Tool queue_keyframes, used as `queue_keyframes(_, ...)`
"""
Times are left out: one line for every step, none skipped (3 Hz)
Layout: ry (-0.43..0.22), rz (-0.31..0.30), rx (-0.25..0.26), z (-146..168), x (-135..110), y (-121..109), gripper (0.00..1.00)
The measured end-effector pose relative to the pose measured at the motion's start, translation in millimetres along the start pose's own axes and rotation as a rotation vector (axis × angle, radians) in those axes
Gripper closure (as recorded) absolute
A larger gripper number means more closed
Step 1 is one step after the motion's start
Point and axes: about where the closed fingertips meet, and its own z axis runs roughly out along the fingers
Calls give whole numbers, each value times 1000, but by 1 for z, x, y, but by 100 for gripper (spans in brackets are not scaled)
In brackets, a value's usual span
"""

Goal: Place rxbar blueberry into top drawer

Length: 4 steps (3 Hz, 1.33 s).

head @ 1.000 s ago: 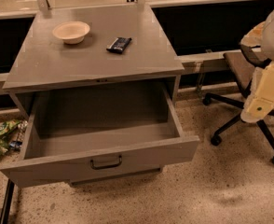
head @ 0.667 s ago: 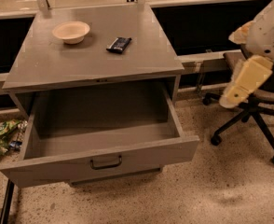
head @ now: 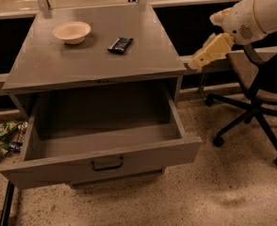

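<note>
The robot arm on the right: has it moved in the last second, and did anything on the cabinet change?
The gripper swung left and farther from the camera, away from the office chair and toward the right edge of the cabinet. It holds nothing. The rxbar blueberry and the bowl lie where they were on the cabinet top, and the top drawer stays pulled open.
</note>
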Motion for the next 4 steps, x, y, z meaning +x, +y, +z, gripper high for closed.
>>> queue_keyframes(-14,7,2,4,-1,-5,0)
queue_keyframes(-24,5,1,9,-4,-7,0)
queue_keyframes(-111,-16,-1,55,-35,-31,0)
queue_keyframes(-210,4,-43,105,-62,-42,0)
